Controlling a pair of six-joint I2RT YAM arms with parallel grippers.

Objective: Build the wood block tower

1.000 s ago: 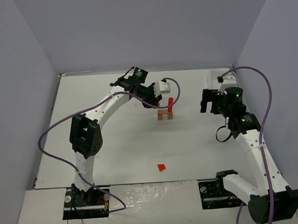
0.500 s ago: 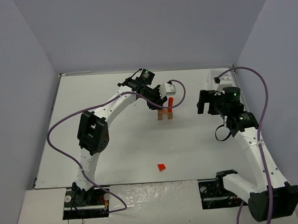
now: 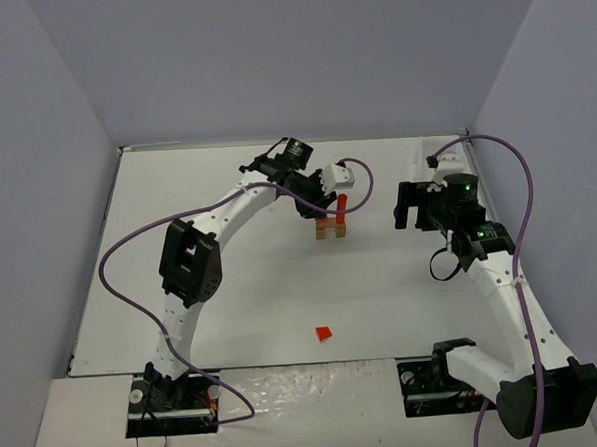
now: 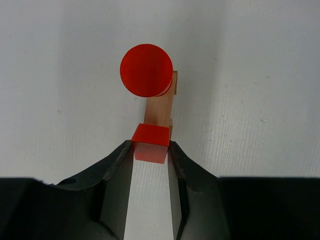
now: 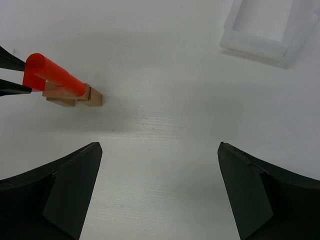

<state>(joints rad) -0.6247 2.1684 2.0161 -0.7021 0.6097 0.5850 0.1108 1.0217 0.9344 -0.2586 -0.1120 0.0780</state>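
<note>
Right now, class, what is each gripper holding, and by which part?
The left gripper pinches a small red block by its two opposite sides. The right gripper is open, holding nothing.

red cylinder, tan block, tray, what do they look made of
Red cylinder: likely painted wood. It has an even, matte red coat and no grain shows through.
Tan block: bare wood by the look of it, a warm tan with no paint or gloss.
Tray: probably plastic, since the white walls are slightly translucent with a soft sheen.
</note>
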